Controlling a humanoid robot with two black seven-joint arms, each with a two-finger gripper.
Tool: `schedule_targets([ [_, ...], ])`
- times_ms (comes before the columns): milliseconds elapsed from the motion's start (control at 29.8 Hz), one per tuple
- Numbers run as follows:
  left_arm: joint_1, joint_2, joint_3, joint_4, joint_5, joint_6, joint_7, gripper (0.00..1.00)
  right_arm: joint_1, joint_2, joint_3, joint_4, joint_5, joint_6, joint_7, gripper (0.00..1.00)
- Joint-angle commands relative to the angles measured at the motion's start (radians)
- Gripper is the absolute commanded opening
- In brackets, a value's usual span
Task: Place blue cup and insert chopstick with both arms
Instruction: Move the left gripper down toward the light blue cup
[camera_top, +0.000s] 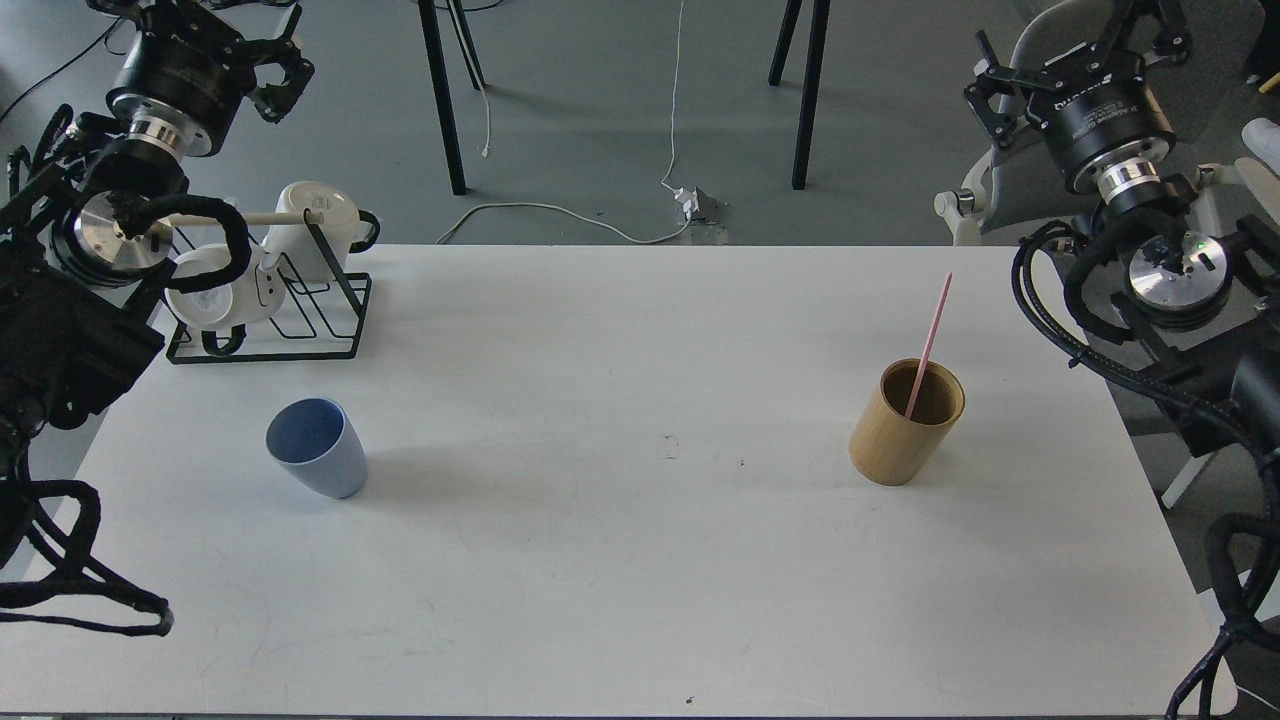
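Note:
The light blue cup (316, 448) stands upright on the left part of the white table (600, 560), its mouth facing up and nothing in it. The thin pink chopstick (932, 340) leans inside the tan bamboo cylinder (905, 422) on the right part of the table, its upper end sticking out well above the rim. My left gripper (245, 40) hangs high at the far left, above the mug rack and well away from the cup. My right gripper (1085, 50) is raised at the far right, off the table's edge. Both grippers are dark and partly cut off, and neither holds anything I can see.
A black wire rack (300, 320) with white mugs (310, 225) and a pale wooden rod stands at the table's back left corner. Beyond the far edge are black table legs (445, 110), a white cable (560, 210) on the floor, and a chair (985, 200) at the right.

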Motion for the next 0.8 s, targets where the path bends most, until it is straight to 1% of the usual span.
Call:
schedule_targets([
  [0,0.005,-0.003,0.0,-0.003,0.0,0.0,-0.002,1.0,-0.004,-0.014,0.001,-0.003,0.0,-0.001,0.001,1.0],
  [369,0.001,-0.003,-0.005,-0.004,-0.003,0.0,-0.004,1.0,-0.012,-0.054,-0.001,-0.006,0.0,0.0,-0.001,1.0],
  [503,-0.001,0.008,-0.002,-0.026,0.001,0.0,-0.001,1.0,-0.018,-0.06,-0.001,-0.002,0.0,-0.001,0.001,1.0],
  [570,-0.001,0.036,0.001,-0.065,0.003,0.0,0.006,1.0,-0.019,-0.067,0.001,0.003,0.0,-0.001,0.001,1.0],
  [704,0.007,0.135,0.012,-0.212,0.005,0.0,0.007,1.0,-0.019,-0.074,0.005,0.004,0.0,-0.001,0.001,1.0],
  [771,0.008,0.168,0.014,-0.26,0.008,0.0,0.013,1.0,-0.018,-0.074,0.007,0.004,0.0,-0.001,-0.001,1.0],
])
